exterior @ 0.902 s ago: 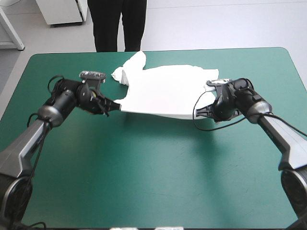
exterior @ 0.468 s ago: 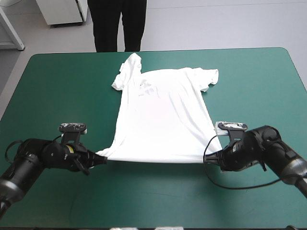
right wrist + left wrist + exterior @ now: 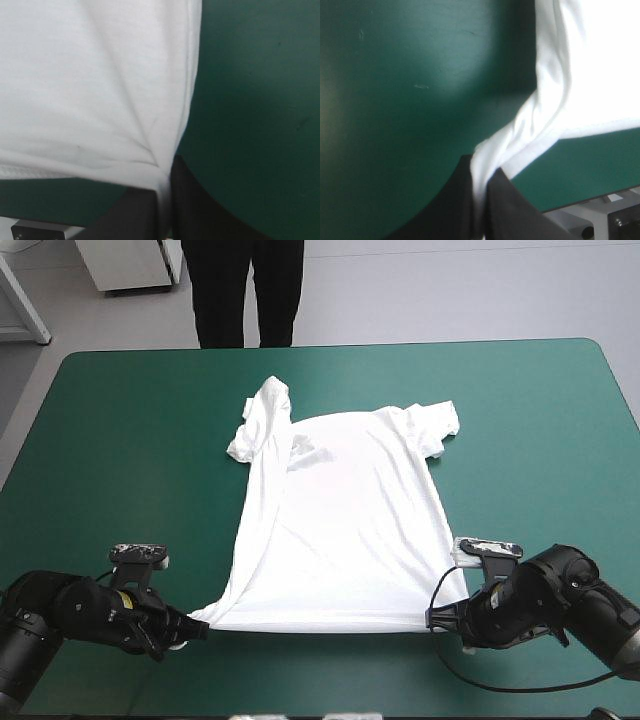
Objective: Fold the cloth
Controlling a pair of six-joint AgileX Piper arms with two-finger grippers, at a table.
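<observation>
Gripping shirt point(image 3: 340, 530) hem corners in left claw point(image 3: 195, 628) and right claw point(image 3: 432, 620), nipped tight. Advise even pull, low lift; smooth crumpled sleeve point(image 3: 262, 425) ahead.

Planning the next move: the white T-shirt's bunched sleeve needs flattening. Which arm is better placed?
Left, probably. The white short-sleeved T-shirt has its bunched sleeve on the left arm's side; both jaws are shut on hem corners, so either must release first.
</observation>
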